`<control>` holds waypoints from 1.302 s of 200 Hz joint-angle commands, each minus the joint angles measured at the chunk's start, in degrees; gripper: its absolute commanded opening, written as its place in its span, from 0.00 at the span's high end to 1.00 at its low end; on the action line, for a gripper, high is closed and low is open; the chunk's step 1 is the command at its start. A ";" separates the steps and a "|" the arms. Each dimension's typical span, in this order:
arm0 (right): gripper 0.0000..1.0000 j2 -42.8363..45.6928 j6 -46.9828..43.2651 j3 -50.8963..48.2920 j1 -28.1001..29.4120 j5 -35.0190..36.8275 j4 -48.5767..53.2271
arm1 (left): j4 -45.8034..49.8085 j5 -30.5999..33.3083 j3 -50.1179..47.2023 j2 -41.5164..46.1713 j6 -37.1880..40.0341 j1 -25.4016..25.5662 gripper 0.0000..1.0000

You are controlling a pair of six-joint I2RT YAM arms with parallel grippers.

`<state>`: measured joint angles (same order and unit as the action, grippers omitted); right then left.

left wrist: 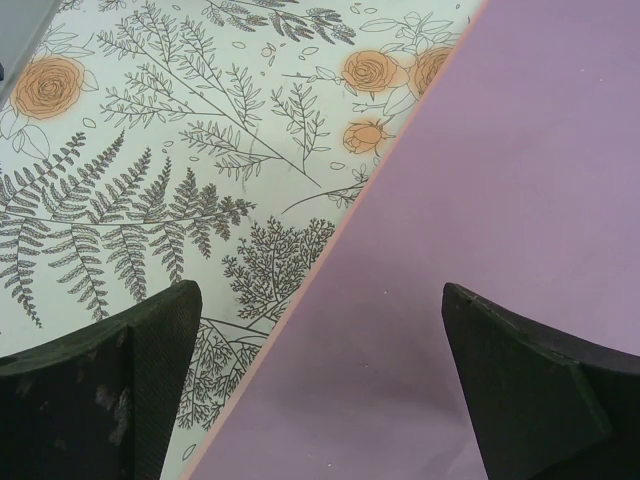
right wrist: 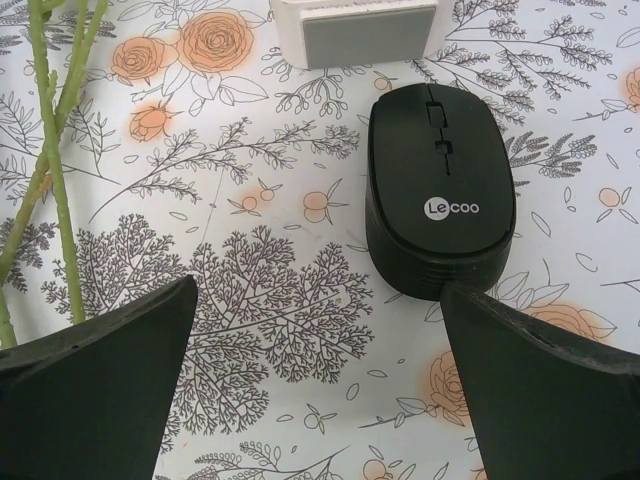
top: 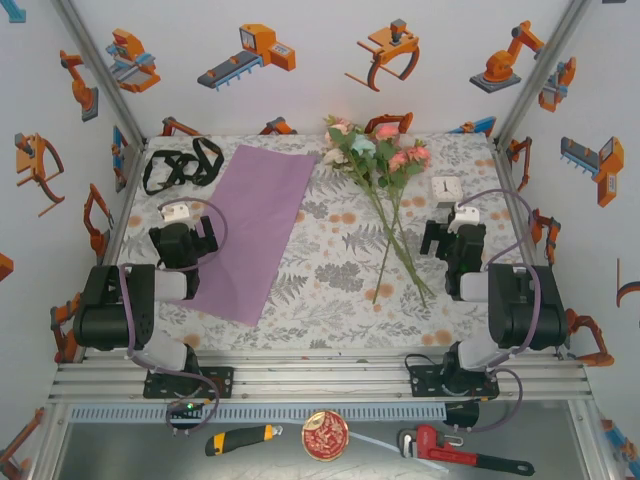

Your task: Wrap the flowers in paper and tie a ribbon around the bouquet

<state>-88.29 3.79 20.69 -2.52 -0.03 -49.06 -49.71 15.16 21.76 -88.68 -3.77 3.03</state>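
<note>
The flowers lie at the back centre of the table, their long green stems running toward the near right. The lilac paper lies flat and slanted on the left half. The black ribbon is looped at the back left corner. My left gripper hangs over the paper's left edge, open, with the paper and bare cloth between its fingers. My right gripper hovers to the right of the stems, open and holding nothing.
A black computer mouse lies just ahead of the right gripper, and a small white clock stands behind it. A utility knife, a round tin and a red pipe wrench lie on the near shelf. Walls enclose the table.
</note>
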 commanded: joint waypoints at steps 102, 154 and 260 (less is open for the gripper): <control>0.01 -0.19 0.67 1.61 -0.44 1.09 -0.78 | -0.56 -0.81 0.57 0.19 -0.12 0.05 0.03; 0.01 0.00 0.92 1.44 -0.48 1.43 -0.78 | -0.59 -2.41 0.22 0.86 -0.74 -0.82 0.03; 0.08 24.27 29.32 27.46 1.45 -6.65 59.84 | 64.32 -4.28 28.87 26.24 -19.51 1.49 0.03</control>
<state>-66.11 17.39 37.82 -3.20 0.56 -12.60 -17.02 12.34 34.52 -61.28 -11.94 3.18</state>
